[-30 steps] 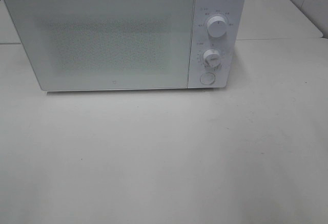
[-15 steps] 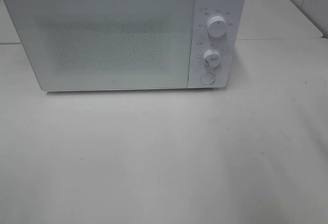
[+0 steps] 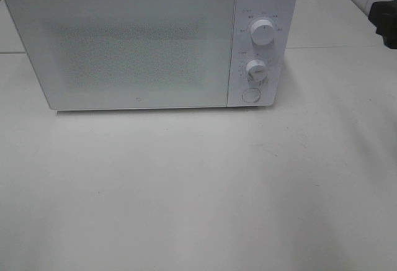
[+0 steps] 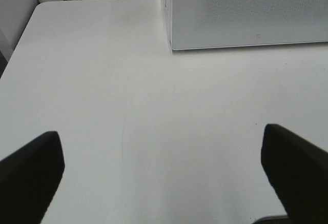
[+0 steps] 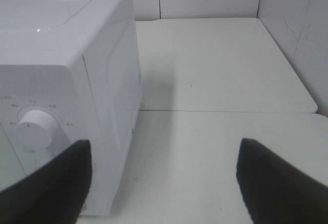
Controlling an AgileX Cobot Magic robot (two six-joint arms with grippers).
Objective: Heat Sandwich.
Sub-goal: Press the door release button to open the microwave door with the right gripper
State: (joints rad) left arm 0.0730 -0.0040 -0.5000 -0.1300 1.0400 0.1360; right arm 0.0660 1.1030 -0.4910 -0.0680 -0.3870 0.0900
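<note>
No sandwich shows in any view. A white microwave [image 3: 136, 48] stands at the back of the table with its door shut. In the left wrist view my left gripper [image 4: 164, 183] is open over bare table, nothing between its dark fingers [image 4: 31, 175], and the microwave's lower front corner [image 4: 246, 14] lies ahead. My right gripper [image 5: 164, 185] is open and empty too, beside the microwave's right side [image 5: 66, 70], near the upper knob [image 5: 36, 127]. A dark part of my right arm [image 3: 386, 20] shows at the right edge of the high view.
The microwave's panel carries two knobs [image 3: 263, 33] [image 3: 256, 69] and a round button [image 3: 250, 95]. The white table [image 3: 198, 190] stretches in front of it. A tiled wall [image 5: 302, 34] rises close at the right, behind the table's back edge.
A dark part of my right arm has come into the high view at the right edge. The microwave has not changed.
</note>
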